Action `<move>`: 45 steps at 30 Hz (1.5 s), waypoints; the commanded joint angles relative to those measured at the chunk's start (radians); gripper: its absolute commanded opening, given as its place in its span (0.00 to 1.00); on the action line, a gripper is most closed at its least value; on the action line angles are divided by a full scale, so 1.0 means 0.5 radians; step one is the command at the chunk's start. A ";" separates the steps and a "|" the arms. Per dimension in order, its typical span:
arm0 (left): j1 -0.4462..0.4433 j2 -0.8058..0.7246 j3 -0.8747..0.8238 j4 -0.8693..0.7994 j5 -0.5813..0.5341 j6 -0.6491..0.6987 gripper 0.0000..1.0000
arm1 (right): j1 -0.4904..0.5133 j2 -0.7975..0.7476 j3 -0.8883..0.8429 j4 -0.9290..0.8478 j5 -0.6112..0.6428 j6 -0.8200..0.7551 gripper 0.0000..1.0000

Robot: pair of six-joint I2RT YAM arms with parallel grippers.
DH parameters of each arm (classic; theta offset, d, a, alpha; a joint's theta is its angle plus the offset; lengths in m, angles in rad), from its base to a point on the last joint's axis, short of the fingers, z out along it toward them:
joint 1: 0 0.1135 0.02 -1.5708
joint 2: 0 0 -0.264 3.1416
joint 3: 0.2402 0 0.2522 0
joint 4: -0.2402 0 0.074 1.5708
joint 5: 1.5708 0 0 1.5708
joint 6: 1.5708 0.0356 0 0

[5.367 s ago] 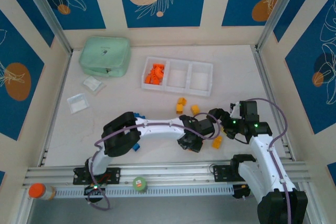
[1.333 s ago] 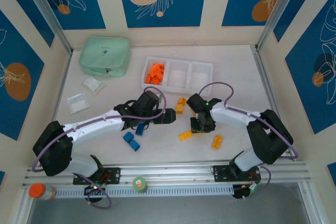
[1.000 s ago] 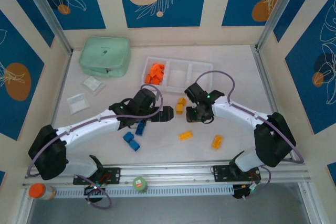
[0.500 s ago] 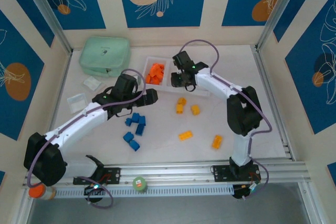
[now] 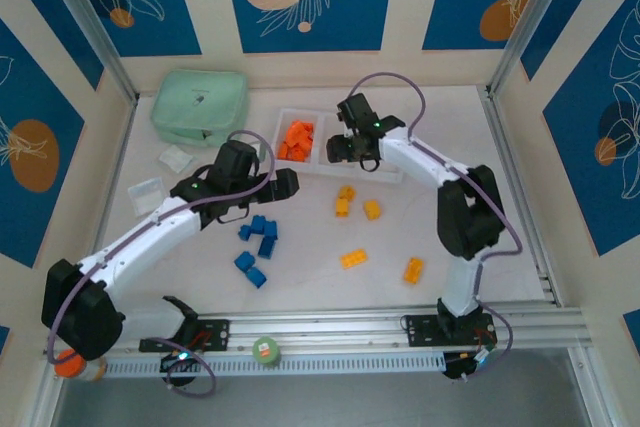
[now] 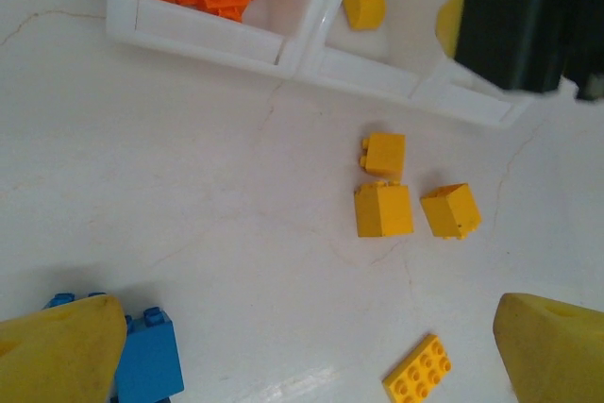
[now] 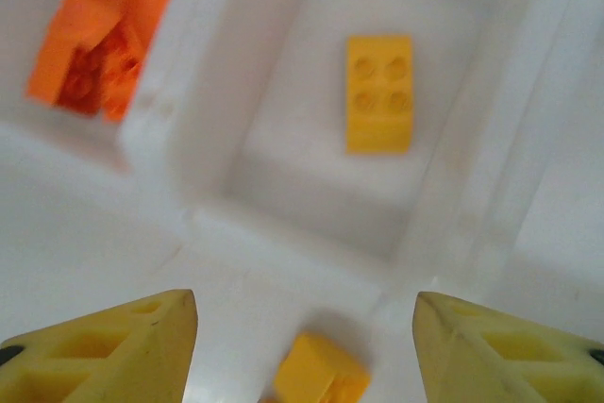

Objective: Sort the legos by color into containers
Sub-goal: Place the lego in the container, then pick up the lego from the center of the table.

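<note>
The white three-compartment tray point(image 5: 388, 152) lies at the back of the table. Orange legos point(image 5: 295, 139) fill its left compartment, and one yellow lego point(image 7: 379, 93) lies flat in the middle one. My right gripper point(image 5: 347, 153) hovers open over that middle compartment, holding nothing point(image 7: 302, 356). Left of the tray, my left gripper point(image 5: 285, 184) hangs wide open and empty over the table point(image 6: 307, 356). Yellow legos point(image 5: 345, 199) point(image 5: 372, 209) point(image 5: 352, 258) point(image 5: 413, 269) lie loose in front of the tray. Blue legos point(image 5: 258, 232) point(image 5: 250, 269) sit below the left arm.
A mint green pouch point(image 5: 200, 107) rests at the back left, with two small clear bags point(image 5: 177, 159) point(image 5: 148, 195) in front of it. An orange-capped bottle point(image 5: 75, 362) and a green roll point(image 5: 266, 350) sit on the front rail.
My right gripper carried a yellow lego from the table to the tray and opened; the lego now lies in the middle compartment. The left arm swung back and to the left.
</note>
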 commanded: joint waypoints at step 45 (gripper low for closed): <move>-0.479 -0.111 -0.366 0.216 -0.229 -0.210 0.99 | 0.403 -0.047 -0.571 0.152 0.243 0.338 0.36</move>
